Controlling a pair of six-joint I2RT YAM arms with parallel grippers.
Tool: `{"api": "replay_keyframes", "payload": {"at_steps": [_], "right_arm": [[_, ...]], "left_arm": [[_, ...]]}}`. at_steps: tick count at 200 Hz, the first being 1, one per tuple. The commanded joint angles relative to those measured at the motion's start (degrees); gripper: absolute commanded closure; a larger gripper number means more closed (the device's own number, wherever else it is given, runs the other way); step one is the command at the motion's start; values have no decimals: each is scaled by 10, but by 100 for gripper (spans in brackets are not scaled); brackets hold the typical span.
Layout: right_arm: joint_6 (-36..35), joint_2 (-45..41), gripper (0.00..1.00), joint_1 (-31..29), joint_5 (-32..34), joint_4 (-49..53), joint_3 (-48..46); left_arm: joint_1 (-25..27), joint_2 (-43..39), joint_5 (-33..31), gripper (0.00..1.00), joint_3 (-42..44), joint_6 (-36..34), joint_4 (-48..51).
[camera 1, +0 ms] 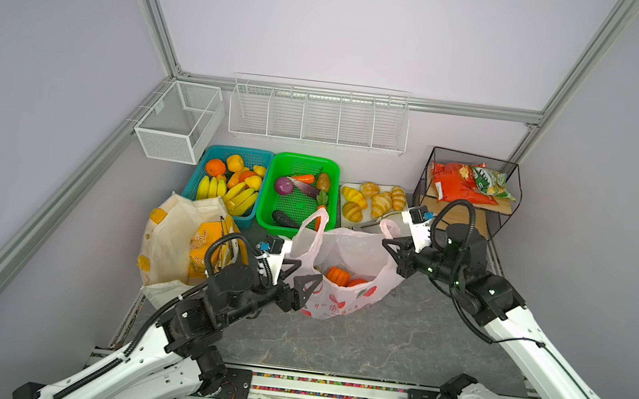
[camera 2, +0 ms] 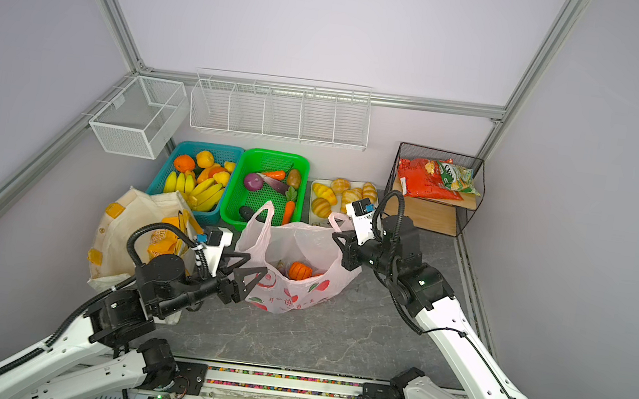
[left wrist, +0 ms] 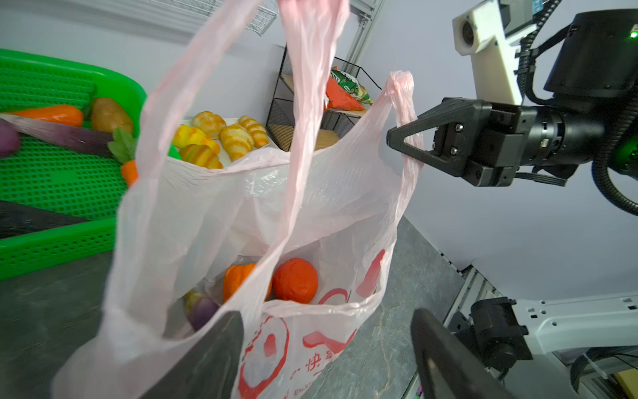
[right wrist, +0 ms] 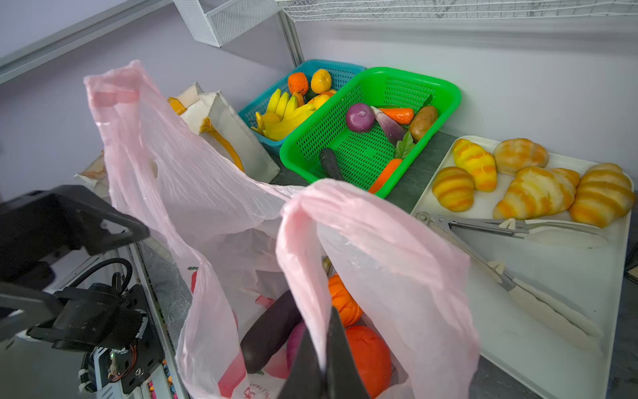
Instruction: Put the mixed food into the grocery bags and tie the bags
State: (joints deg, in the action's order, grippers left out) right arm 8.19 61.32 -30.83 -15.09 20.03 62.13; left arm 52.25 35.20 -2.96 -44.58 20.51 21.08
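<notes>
The pink bag (camera 1: 349,250) stands open on the gray surface (camera 1: 374,342), right between the 2 sets of fingers. Inside it lie an orange pumpkin (camera 1: 338,275), a red tomato (left wrist: 295,280), a dark eggplant (right wrist: 269,331) and a purple onion (left wrist: 203,311).

The bag has 2 loop handles. The right fingers (left wrist: 462,114) are pinched shut on 1 handle (left wrist: 402,89) and hold it up. The other handle (camera 1: 318,225) stands up by itself, just past the left fingers (left wrist: 214,349), and no fingers touch it. The left fingers are spread wide apart and grip nothing. They are held high at the near side of the bag, and its front wall with the red apple print shows between them. I cannot tell if 1 finger touches the plastic.

The cloth bag (camera 1: 170,239) sits on the other side of the left fingers, away from the pink bag. An orange snack packet (camera 1: 205,240) shows inside it.

Farther past the fingers, by the wall, are a blue basket (camera 1: 240,150) of bananas and oranges and a green basket (camera 1: 306,157) of toy vegetables. A white tray (right wrist: 552,311) with croissants (camera 1: 380,202) and tongs (right wrist: 483,228) lies just beyond the right fingers. A black wire shelf (camera 2: 429,215) behind them holds red and green packets (camera 1: 454,180).
</notes>
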Motion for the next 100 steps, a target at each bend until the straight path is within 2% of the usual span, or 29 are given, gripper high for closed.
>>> {"api": "replay_keyframes", "payload": {"at_steps": [1,10,50,70,100], "right_arm": [[16,3,93,3,16,-26,-4],[14,4,94,3,16,-28,-5],[2,1,93,4,15,-20,-2],[-3,-3,93,4,18,-18,-3],[-9,-2,93,7,22,-13,-3]], "left_arm": [[0,-7,-71,18,-68,-70,127],[0,12,-73,14,-99,-97,141],[1,177,-65,10,-279,-229,245],[0,227,-22,9,-341,-274,282],[1,225,69,10,-361,-296,273]]}}
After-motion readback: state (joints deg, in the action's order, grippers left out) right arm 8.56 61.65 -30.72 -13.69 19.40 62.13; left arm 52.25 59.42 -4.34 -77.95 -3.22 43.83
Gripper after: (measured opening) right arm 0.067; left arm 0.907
